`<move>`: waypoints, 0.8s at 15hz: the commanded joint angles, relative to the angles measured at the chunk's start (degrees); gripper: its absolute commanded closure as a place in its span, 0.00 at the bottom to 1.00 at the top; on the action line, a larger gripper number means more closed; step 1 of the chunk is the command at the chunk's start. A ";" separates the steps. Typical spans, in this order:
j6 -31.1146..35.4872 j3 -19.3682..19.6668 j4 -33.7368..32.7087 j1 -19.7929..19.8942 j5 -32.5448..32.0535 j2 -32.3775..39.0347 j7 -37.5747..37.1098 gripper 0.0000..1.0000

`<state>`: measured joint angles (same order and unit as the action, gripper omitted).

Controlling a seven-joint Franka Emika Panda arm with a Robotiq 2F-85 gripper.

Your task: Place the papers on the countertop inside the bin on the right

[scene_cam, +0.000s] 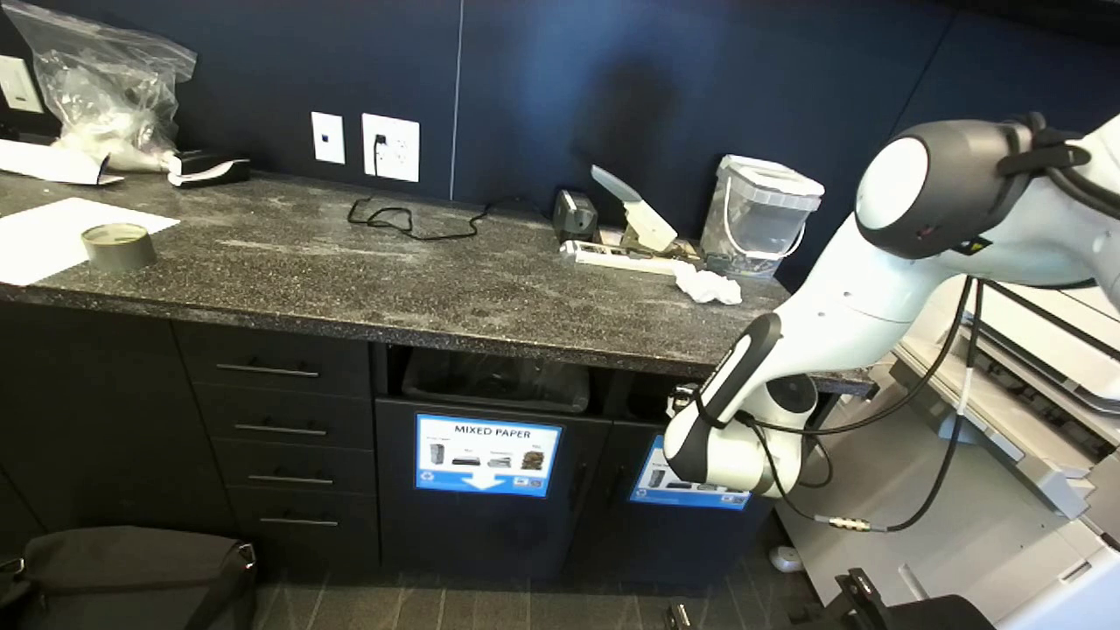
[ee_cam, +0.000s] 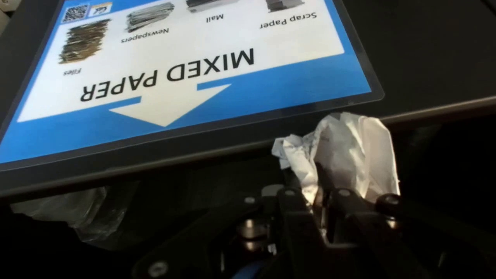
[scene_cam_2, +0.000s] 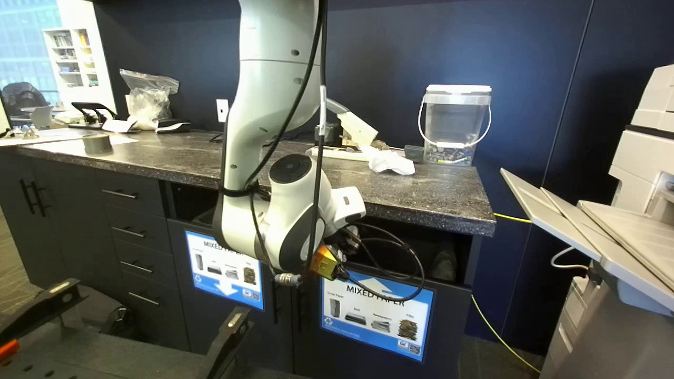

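In the wrist view, where the MIXED PAPER label point(ee_cam: 162, 50) reads upside down, I have the pincer point(ee_cam: 319, 193) clamped on a creased white paper point(ee_cam: 362, 155) at the lip of a dark slot point(ee_cam: 174, 182); how deep it reaches, I can't tell. In an exterior view, the right-hand bin point(scene_cam_2: 450, 326) carries the label with its arrow on the slot side, as my wrist camera has it, and the wrist point(scene_cam_2: 342, 208) is at one end of that opening, fingers hidden. In an exterior view, my Panda arm point(scene_cam: 831, 302) hangs past the edge of the speckled stone countertop point(scene_cam: 490, 289), and a crumpled white wad point(scene_cam: 707, 285) lies on the slab near the lidded clear tub point(scene_cam: 757, 219). I judge this to be the drop, not yet done. Next I'd want the paper fully past the lip, then spread the fingers and back out without dragging it along; the wad would need the same trip.
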<state>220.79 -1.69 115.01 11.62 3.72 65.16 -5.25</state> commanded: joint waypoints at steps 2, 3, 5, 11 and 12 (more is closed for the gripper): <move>3.68 0.98 -9.97 -1.90 2.95 7.45 -2.08 0.87; 4.21 0.92 -11.26 -1.86 3.39 8.29 -2.34 0.87; 4.96 0.74 -13.84 -1.82 4.14 9.71 -2.91 0.87; 3.87 0.30 -21.86 -1.64 4.78 15.25 -3.94 0.87; 3.70 0.27 -22.78 -1.60 4.81 15.94 -4.02 0.87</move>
<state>223.49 -1.64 97.86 10.79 7.17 77.11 -8.33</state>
